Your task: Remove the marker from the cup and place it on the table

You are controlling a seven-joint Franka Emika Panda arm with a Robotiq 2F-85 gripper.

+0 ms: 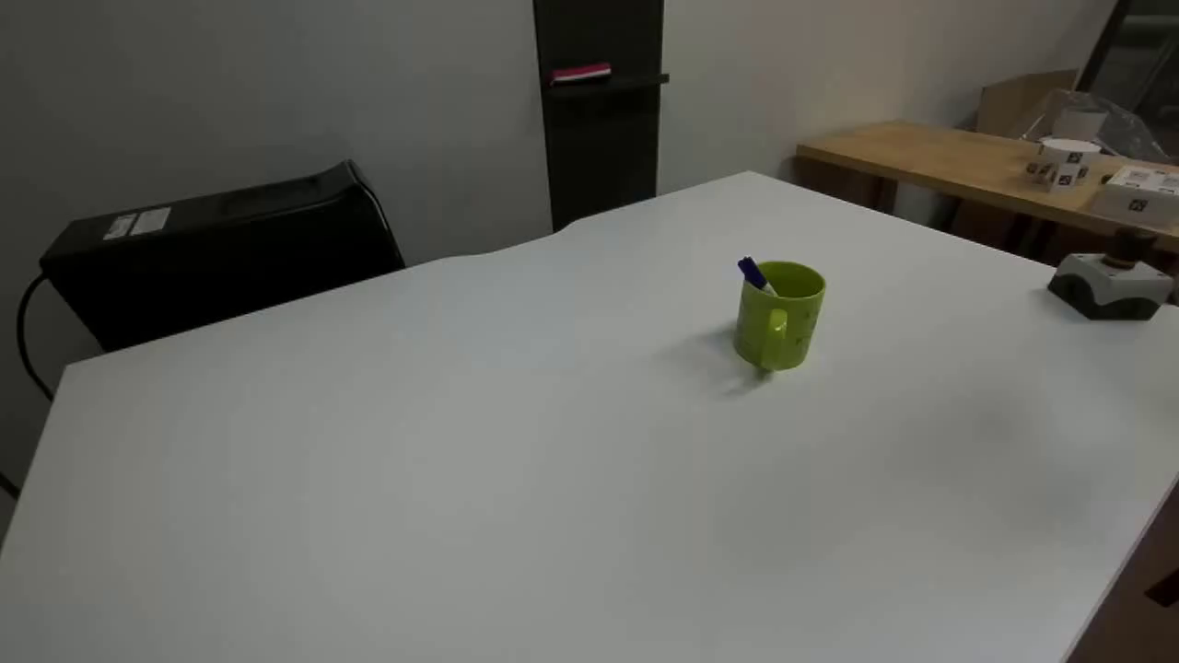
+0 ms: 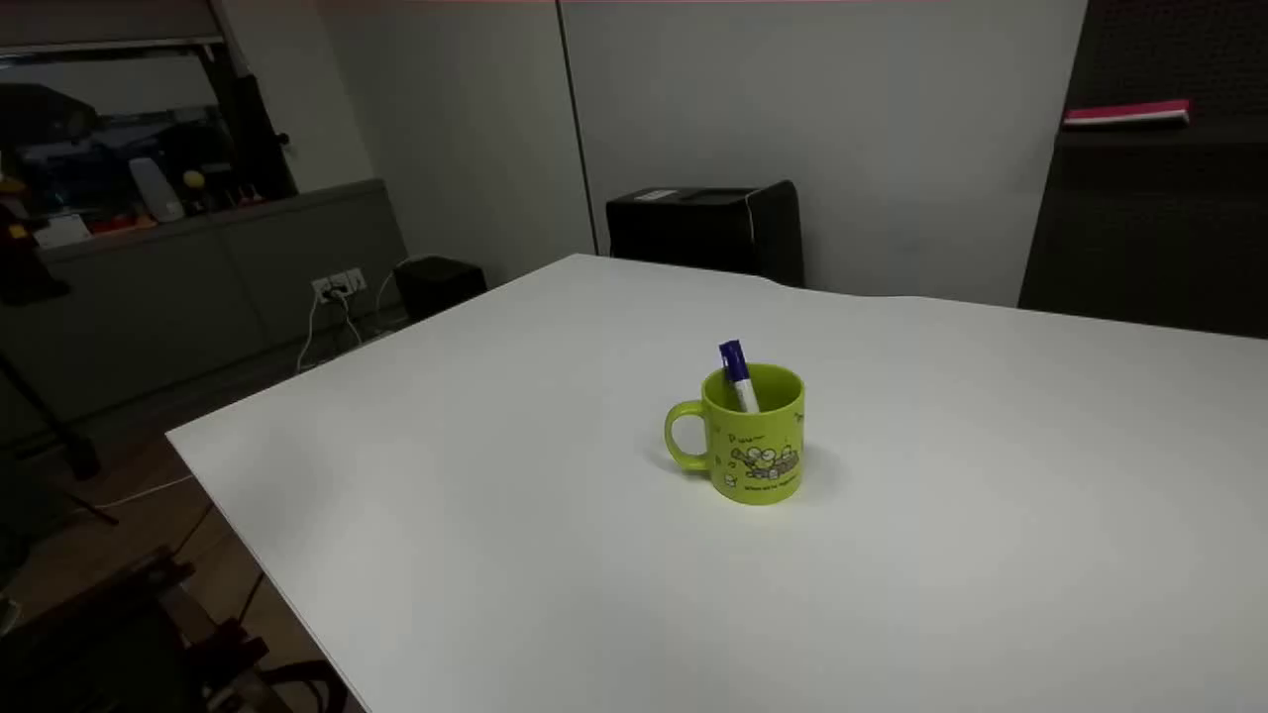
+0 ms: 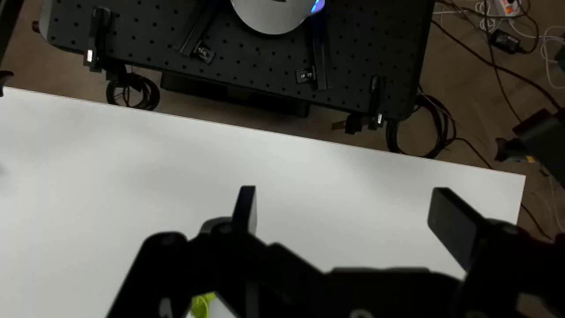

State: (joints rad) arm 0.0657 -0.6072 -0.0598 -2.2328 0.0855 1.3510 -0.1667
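Wrist view: jaws spread wide, nothing between them. Both exterior views: marker [image 2: 739,375] leans left inside cup [image 2: 755,441] on worktop [image 1: 461,433]. Judged: nothing done; lifting out and placing remain.

exterior views: oblique, sharing cup [image 2: 755,444] | wrist view: down onto table [image 3: 132,190]
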